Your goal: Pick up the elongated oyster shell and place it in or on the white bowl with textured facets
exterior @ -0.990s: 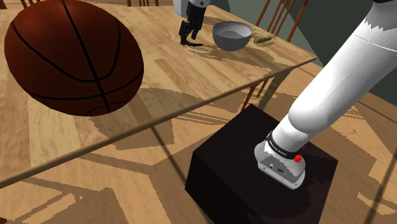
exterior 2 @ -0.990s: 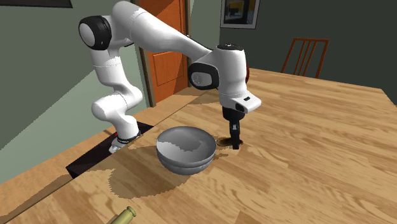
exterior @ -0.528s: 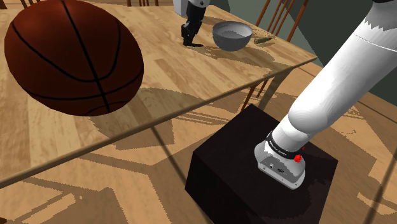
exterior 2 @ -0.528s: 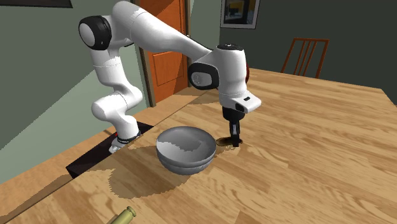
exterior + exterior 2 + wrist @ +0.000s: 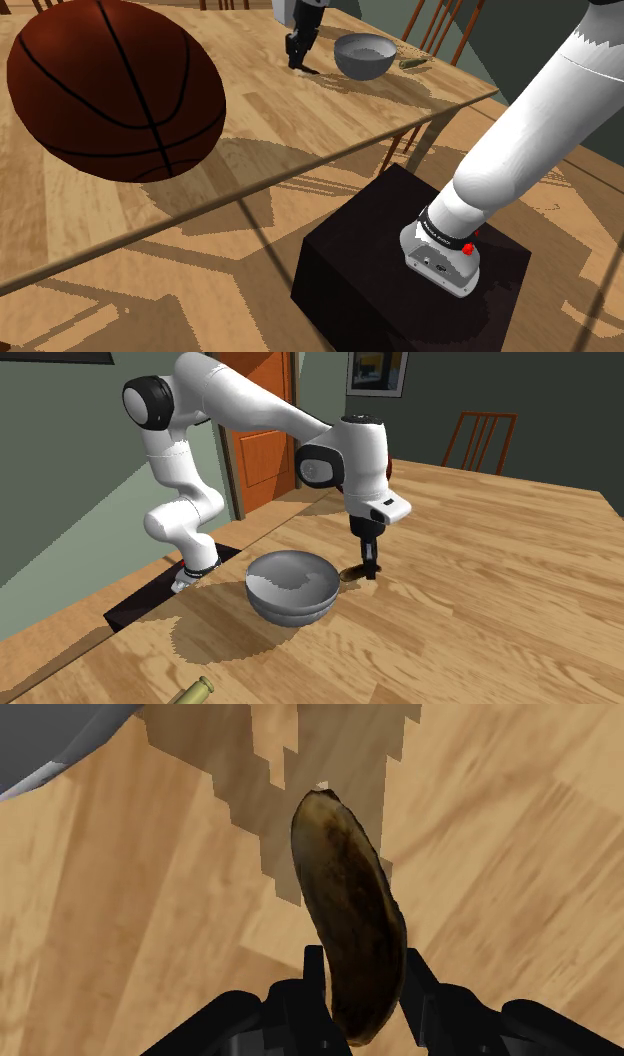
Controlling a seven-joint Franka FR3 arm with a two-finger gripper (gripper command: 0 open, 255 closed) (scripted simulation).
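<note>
Change: claw point(image 5: 369, 566) fingers, spread 1 s ago, now pinch the oyster shell point(image 5: 350, 904).
Arm: reaches out over the table point(image 5: 500, 582), wrist turned down.
Shell axis: brown, elongated, clasped at its near end, its long axis running straight ahead of the claw.
Beside claw: grey bowl point(image 5: 290, 587), close by.
Views: wrist view shows the grip on the shell; shoulder view adds 1 basketball point(image 5: 115, 85), well apart from the claw.

Bright, hard light — jagged, stair-stepped shadows across the table point(image 5: 120, 954).
</note>
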